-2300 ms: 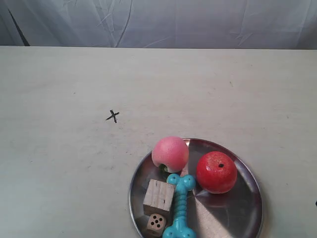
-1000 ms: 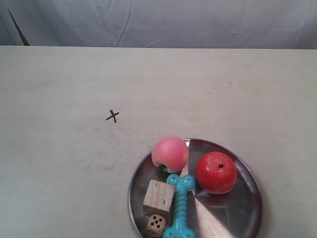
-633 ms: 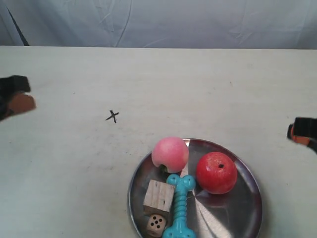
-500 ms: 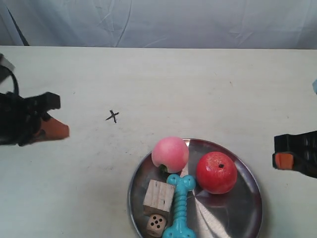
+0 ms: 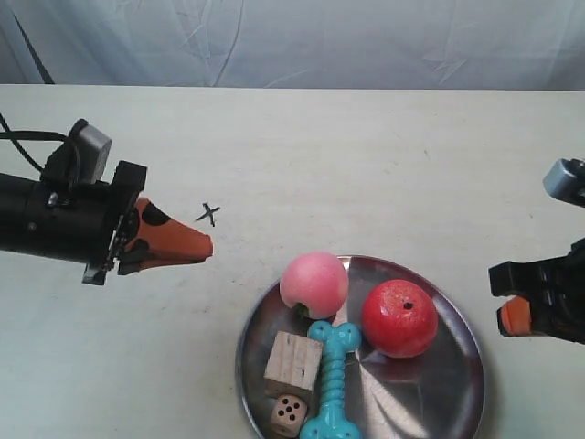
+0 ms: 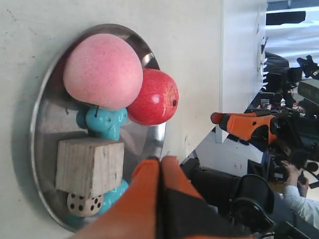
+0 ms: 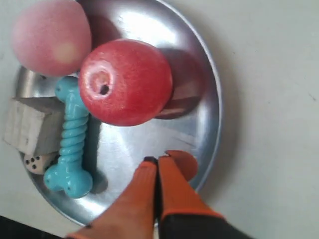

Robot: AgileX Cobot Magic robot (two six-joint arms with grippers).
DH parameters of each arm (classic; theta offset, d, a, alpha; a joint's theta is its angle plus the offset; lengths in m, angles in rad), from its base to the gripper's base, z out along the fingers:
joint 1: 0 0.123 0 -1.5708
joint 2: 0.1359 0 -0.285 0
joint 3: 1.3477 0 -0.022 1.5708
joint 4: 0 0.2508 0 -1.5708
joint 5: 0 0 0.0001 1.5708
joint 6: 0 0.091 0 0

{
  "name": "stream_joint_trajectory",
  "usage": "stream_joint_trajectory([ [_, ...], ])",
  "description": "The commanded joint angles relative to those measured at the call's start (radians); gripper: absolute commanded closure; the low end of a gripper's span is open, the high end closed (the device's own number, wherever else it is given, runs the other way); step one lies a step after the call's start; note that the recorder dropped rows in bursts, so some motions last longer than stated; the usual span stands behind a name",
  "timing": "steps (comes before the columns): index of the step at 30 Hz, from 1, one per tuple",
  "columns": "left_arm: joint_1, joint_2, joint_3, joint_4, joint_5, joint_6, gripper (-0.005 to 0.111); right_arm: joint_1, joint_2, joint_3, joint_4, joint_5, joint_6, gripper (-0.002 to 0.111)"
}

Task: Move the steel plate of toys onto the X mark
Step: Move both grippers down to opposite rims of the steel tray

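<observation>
Near left pincer (image 5: 207, 245), steel plate (image 5: 430, 384), apart

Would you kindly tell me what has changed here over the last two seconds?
The left end effector and right end effector, both shut, came in from opposite sides toward the steel plate; nothing was grasped. The steel plate, toys and X mark stayed put.

Pale beige tabletop (image 5: 366, 155) spread wide, creased grey cloth backdrop (image 5: 320, 41) hung along its far edge, white-sleeved person (image 6: 303, 203) showed beyond the table in the left wrist view
</observation>
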Motion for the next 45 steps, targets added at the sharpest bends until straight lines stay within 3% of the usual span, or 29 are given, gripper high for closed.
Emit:
stream_joint_trajectory([
  [1, -0.011, 0.004, -0.004, 0.022, 0.013, 0.079, 0.107, -0.004, 0.071, -0.005, -0.061, -0.017, 0.044, 0.109],
  [5, -0.055, 0.008, -0.004, 0.029, -0.049, 0.165, 0.107, -0.004, 0.144, -0.005, -0.059, -0.043, 0.046, 0.094],
  [10, -0.210, 0.010, -0.004, 0.057, -0.201, 0.165, 0.107, -0.004, 0.228, -0.005, -0.059, -0.055, 0.046, 0.062],
  [12, -0.269, 0.010, -0.004, 0.084, -0.278, 0.156, 0.107, -0.004, 0.254, -0.005, -0.057, -0.061, 0.046, 0.057],
  [16, -0.352, 0.010, -0.004, 0.262, -0.525, -0.016, 0.107, -0.004, 0.289, -0.005, -0.057, -0.067, 0.051, 0.057],
  [19, -0.365, 0.012, -0.004, 0.347, -0.593, -0.133, 0.107, -0.004, 0.307, 0.025, -0.042, -0.121, 0.063, 0.057],
  [23, -0.365, 0.029, -0.004, 0.341, -0.579, -0.141, 0.107, -0.004, 0.322, 0.077, -0.004, -0.214, 0.065, 0.057],
  [28, -0.365, 0.105, -0.004, 0.135, -0.479, -0.133, 0.107, -0.004, 0.324, 0.094, 0.023, -0.251, 0.065, 0.057],
  [31, -0.365, 0.158, -0.004, 0.107, -0.423, -0.073, 0.107, -0.004, 0.324, 0.094, 0.023, -0.274, 0.065, 0.057],
  [34, -0.365, 0.199, -0.004, 0.102, -0.387, -0.052, 0.101, -0.004, 0.326, 0.094, 0.025, -0.276, 0.065, 0.057],
  [42, -0.365, 0.237, -0.004, 0.099, -0.396, -0.052, 0.072, -0.004, 0.375, 0.094, 0.025, -0.278, 0.065, 0.057],
  [45, -0.365, 0.237, -0.004, 0.085, -0.431, -0.052, 0.068, -0.004, 0.395, 0.094, 0.035, -0.294, 0.056, 0.057],
])
